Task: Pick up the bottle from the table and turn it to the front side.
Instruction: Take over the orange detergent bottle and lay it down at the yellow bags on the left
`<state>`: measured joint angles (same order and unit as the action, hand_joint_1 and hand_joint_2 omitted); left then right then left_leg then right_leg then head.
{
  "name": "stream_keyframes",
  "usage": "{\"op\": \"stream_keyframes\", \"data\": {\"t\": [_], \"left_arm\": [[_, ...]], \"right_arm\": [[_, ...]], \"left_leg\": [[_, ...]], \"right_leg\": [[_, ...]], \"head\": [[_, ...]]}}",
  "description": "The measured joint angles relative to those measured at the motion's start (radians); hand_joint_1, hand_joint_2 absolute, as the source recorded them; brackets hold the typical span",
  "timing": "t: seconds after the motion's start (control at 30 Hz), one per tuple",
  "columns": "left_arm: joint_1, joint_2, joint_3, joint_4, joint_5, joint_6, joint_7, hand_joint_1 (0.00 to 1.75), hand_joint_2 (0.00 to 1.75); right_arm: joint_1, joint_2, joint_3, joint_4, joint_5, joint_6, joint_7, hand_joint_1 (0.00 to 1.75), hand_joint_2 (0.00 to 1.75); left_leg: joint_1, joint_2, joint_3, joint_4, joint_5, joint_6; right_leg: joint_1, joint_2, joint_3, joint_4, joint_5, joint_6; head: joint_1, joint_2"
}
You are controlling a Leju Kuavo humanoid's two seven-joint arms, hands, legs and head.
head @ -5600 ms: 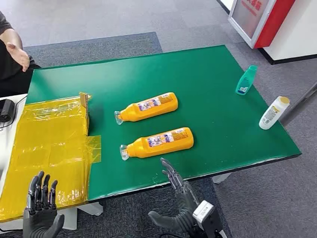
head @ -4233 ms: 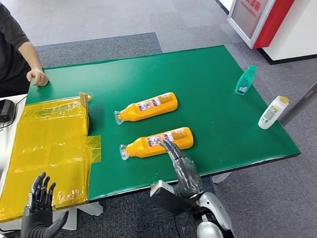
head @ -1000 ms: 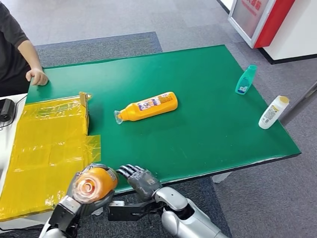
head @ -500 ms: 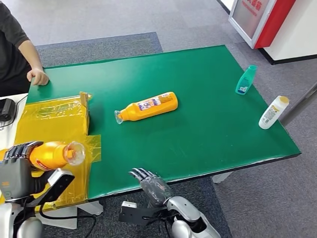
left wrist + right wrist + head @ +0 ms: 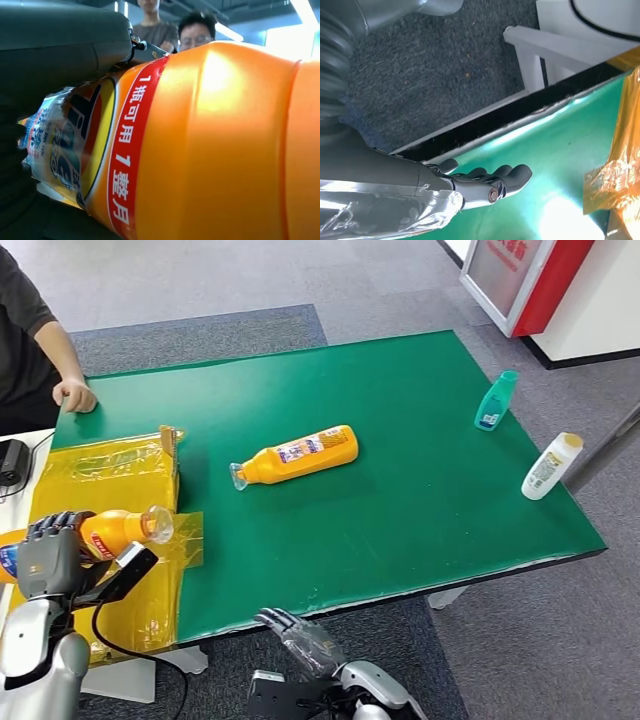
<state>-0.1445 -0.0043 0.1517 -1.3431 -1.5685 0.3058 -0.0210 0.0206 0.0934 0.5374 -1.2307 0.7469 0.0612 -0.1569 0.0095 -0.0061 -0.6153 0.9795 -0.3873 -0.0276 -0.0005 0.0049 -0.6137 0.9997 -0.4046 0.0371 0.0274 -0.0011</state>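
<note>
At the lower left of the frame, the left hand (image 5: pixel 51 552) wraps the orange bottle (image 5: pixel 113 531) around its labelled body, cap rightward over yellow film (image 5: pixel 113 490). Rigid, glossy plastic, probably slippery; mid-body suits. Right hand (image 5: pixel 302 637) hangs empty, fingers extended.

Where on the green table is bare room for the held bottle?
The near strip between the lying orange bottle and the table's front edge is bare, and so is the far stretch behind that bottle. It is crowded by the yellow plastic sheet and the right-edge bottles.
</note>
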Motion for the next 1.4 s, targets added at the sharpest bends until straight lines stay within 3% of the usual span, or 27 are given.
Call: {"op": "stream_keyframes", "data": {"t": [0.03, 0.17, 0.2, 0.33, 0.53, 0.8, 0.93, 1.0, 1.07, 1.13, 1.2, 1.3, 1.4], "left_arm": [[-0.011, 0.002, -0.011, 0.018, -0.001, -0.011, 0.011, 1.73, 1.75], [-0.077, 0.006, -0.097, 0.113, -0.001, -0.073, 0.086, 0.03, 1.75], [-0.096, 0.006, -0.127, 0.137, -0.001, -0.094, 0.109, 0.0, 1.75], [-0.154, 0.003, -0.222, 0.224, -0.001, -0.222, 0.18, 0.0, 0.0], [-0.12, 0.007, -0.256, 0.209, -0.002, -0.319, 0.229, 0.0, 0.0], [-0.07, 0.019, -0.269, 0.125, -0.001, -0.344, 0.23, 0.0, 0.0], [0.044, 0.009, -0.234, -0.041, 0.073, -0.317, 0.134, 0.0, 0.0], [0.146, -0.011, -0.188, -0.189, 0.266, -0.293, 0.016, 0.0, 0.0], [0.25, -0.048, -0.11, -0.333, 0.607, -0.317, -0.167, 0.0, 0.87], [0.33, -0.11, 0.003, -0.439, 0.952, -0.408, -0.35, 0.0, 1.75], [0.384, -0.177, 0.125, -0.499, 1.234, -0.513, -0.466, 0.0, 1.75], [0.444, -0.248, 0.236, -0.503, 1.613, -0.67, -0.483, 0.0, 1.75], [0.479, -0.295, 0.244, -0.443, 1.69, -0.765, -0.475, 0.0, 1.75]], "right_arm": [[0.0, -0.002, 0.004, 0.003, -0.011, 0.003, -0.002, 0.0, 1.75], [-0.001, -0.007, 0.022, 0.017, -0.073, 0.02, -0.006, 0.0, 1.75], [-0.001, -0.008, 0.025, 0.02, -0.087, 0.023, -0.006, 0.0, 1.75], [-0.001, -0.011, 0.032, 0.031, -0.126, 0.032, -0.004, 0.0, 1.75], [0.026, -0.025, 0.033, 0.006, -0.154, 0.015, 0.029, 0.0, 1.75], [0.049, -0.041, 0.03, -0.031, -0.159, 0.007, 0.042, 0.0, 1.75], [0.093, -0.05, 0.008, -0.079, -0.165, -0.041, 0.078, 0.0, 1.75], [0.134, -0.057, -0.02, -0.126, -0.162, -0.071, 0.09, 0.0, 1.75], [0.179, -0.062, -0.055, -0.179, -0.151, -0.098, 0.075, 0.0, 1.75], [0.223, -0.063, -0.088, -0.234, -0.14, -0.116, 0.029, 0.0, 1.75], [0.259, -0.057, -0.117, -0.29, -0.142, -0.122, -0.031, 0.0, 1.75], [0.28, -0.039, -0.152, -0.367, -0.185, -0.108, -0.109, 0.0, 1.75], [0.281, -0.019, -0.181, -0.422, -0.269, -0.084, -0.152, 0.0, 1.75]], "left_leg": [[0.0, 0.0, 0.0, 0.0, 0.0, 0.0], [0.0, 0.0, 0.0, 0.0, 0.0, 0.0], [0.0, 0.0, 0.0, 0.0, 0.0, 0.0], [0.0, 0.0, 0.0, 0.0, 0.0, 0.0], [0.0, 0.001, 0.0, 0.0, 0.0, 0.0], [0.0, 0.001, 0.0, 0.0, -0.001, -0.001], [0.0, 0.001, 0.0, 0.0, -0.001, 0.0], [0.0, 0.002, 0.0, 0.0, -0.003, 0.001], [-0.001, 0.003, 0.0, 0.0, -0.005, 0.001], [-0.001, 0.003, 0.0, 0.0, -0.007, 0.001], [-0.001, 0.003, 0.0, 0.0, -0.009, 0.001], [-0.001, 0.002, 0.002, 0.0, -0.01, 0.001], [0.0, 0.002, 0.004, 0.0, -0.01, 0.001]], "right_leg": [[0.0, 0.0, 0.0, 0.0, 0.0, 0.0], [0.0, 0.0, 0.0, 0.0, 0.0, 0.0], [0.0, 0.0, 0.0, 0.0, 0.0, 0.0], [0.0, 0.0, 0.0, 0.0, 0.0, 0.0], [0.0, 0.001, 0.0, 0.0, 0.0, 0.0], [0.0, 0.001, 0.0, 0.0, -0.001, 0.0], [0.0, 0.002, 0.0, 0.0, -0.001, 0.0], [-0.001, 0.002, 0.0, 0.0, -0.002, 0.001], [-0.001, 0.002, 0.0, 0.0, -0.004, 0.001], [-0.001, 0.002, 0.001, 0.0, -0.006, 0.001], [-0.001, 0.002, 0.001, 0.0, -0.008, 0.001], [-0.001, 0.001, 0.002, 0.0, -0.01, 0.001], [-0.001, 0.0, 0.003, 0.0, -0.01, 0.001]], "head": [[0.0, 0.0], [0.0, 0.0], [0.0, 0.0], [0.0, 0.0], [0.0, 0.0], [0.0, 0.0], [0.0, 0.0], [0.0, 0.0], [0.0, 0.0], [0.0, 0.0], [0.0, 0.0], [0.0, 0.0], [0.0, 0.0]]}}
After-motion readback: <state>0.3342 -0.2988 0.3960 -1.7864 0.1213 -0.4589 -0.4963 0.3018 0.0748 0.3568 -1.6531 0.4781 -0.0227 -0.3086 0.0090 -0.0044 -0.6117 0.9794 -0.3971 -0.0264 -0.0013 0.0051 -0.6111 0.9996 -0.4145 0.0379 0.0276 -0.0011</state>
